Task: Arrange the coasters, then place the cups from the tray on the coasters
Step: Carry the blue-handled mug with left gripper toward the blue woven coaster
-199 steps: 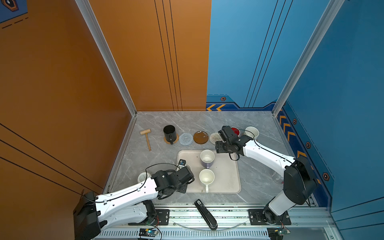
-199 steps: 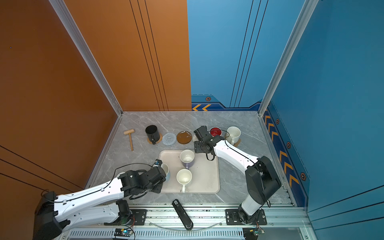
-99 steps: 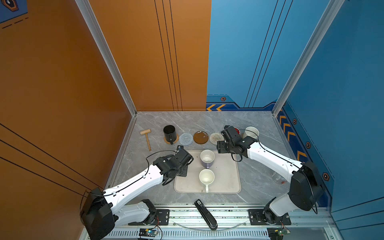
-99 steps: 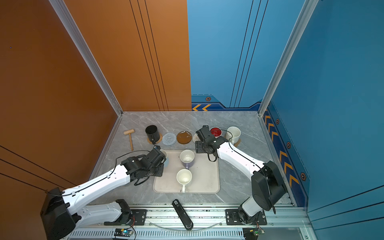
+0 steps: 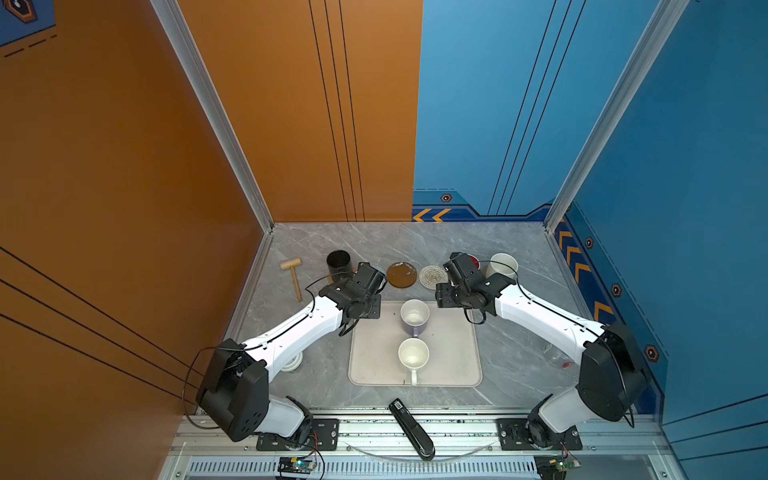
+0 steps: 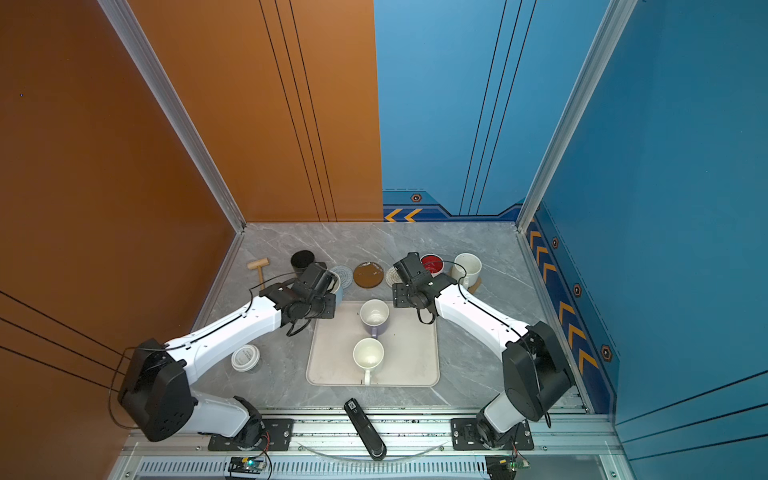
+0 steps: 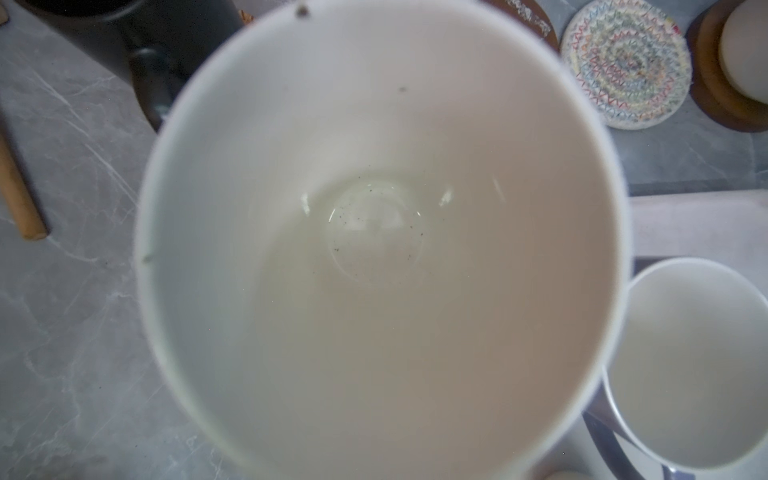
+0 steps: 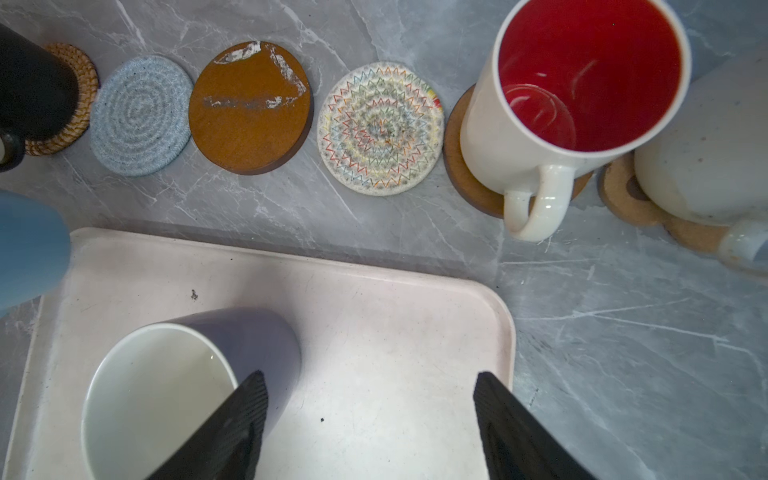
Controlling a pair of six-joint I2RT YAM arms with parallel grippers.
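The light blue handled mug (image 8: pixel 29 245), white inside, hangs just off the far left corner of the big cream-white rounded tray (image 5: pixel 453 353), tucked under the left gripper (image 5: pixel 369 276). I'd say that gripper is pinching the mug, jaws nearly together, though its fingers are out of sight.

Just beyond the tray's far edge lies the bare grey crocheted round coaster (image 8: pixel 141 114), surely the target. Next to it, further off that left corner, the black mug (image 5: pixel 338 264) sits on its woven rattan disc (image 8: pixel 85 95).

Along that far edge come a bare brown disc (image 8: pixel 249 108) and a bare white crocheted round (image 8: pixel 380 126). Past them the red-lined white mug (image 8: pixel 582 83) and the speckled cream mug (image 8: pixel 706 166) are already seated.

On the tray wait the lavender mug (image 8: pixel 257 336) and the plain white mug (image 5: pixel 413 355). The right gripper (image 8: pixel 368 374) hovers over the tray's far right part, fingers spread wide and empty, one above the lavender rim.

Trouble? The grey coaster nearly touches the rattan one. Come down slightly off and the blue mug knocks the black one, or lands half on and rocks. And if the right gripper drops straight, that finger strikes the lavender rim.

Can't see the blue mug's handle or base, or whether it's clear of the table. It fills the left wrist view, blocking the coaster below. The lavender handle shows, pointing toward the white mug.
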